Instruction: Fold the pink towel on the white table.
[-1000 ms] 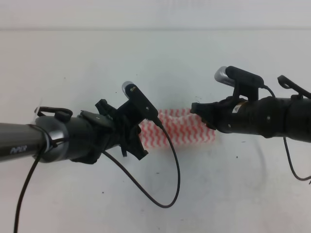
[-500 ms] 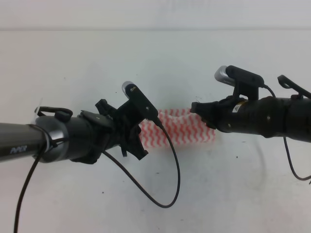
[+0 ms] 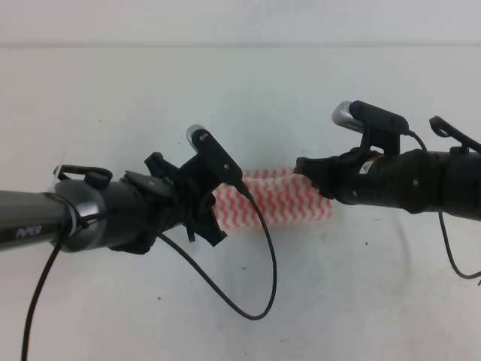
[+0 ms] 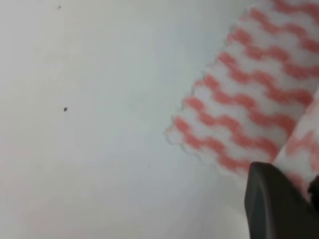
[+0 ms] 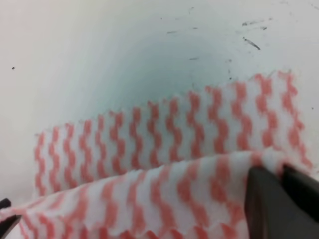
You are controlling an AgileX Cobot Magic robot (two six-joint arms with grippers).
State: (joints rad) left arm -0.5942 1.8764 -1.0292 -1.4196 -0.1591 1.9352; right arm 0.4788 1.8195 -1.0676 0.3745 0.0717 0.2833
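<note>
**Both jaws pinched on the towel's lifted edge**

Jaw state: each gripper's jaws were pressed together on a raised fold of the pink towel [image 3: 274, 199], one at each end.

Exterior high view: The left gripper [image 3: 213, 218] reached in from the left side and met the towel's left end; its fingertips were hidden behind its own body and wrist camera. The right gripper [image 3: 314, 177] came from the right side and met the towel's right end. The towel lay between the two grippers as a narrow horizontal band near the middle of the white table [image 3: 240, 83]. A black cable [image 3: 264, 263] looped down from the left wrist camera over the table.

Left wrist view: One dark finger [image 4: 276, 204] of the left gripper [image 4: 304, 191] showed at the lower right corner, with towel cloth running up beside it. The lower layer of the towel [image 4: 244, 99] lay flat on the table [image 4: 75, 124], its frayed corner pointing toward the lower left.

Right wrist view: Two dark fingers [image 5: 264, 204] of the right gripper [image 5: 281, 174] were closed on the towel's upper layer [image 5: 164, 194], which rose above the flat lower layer. The table [image 5: 99, 50] behind carried small dark scuffs.
</note>
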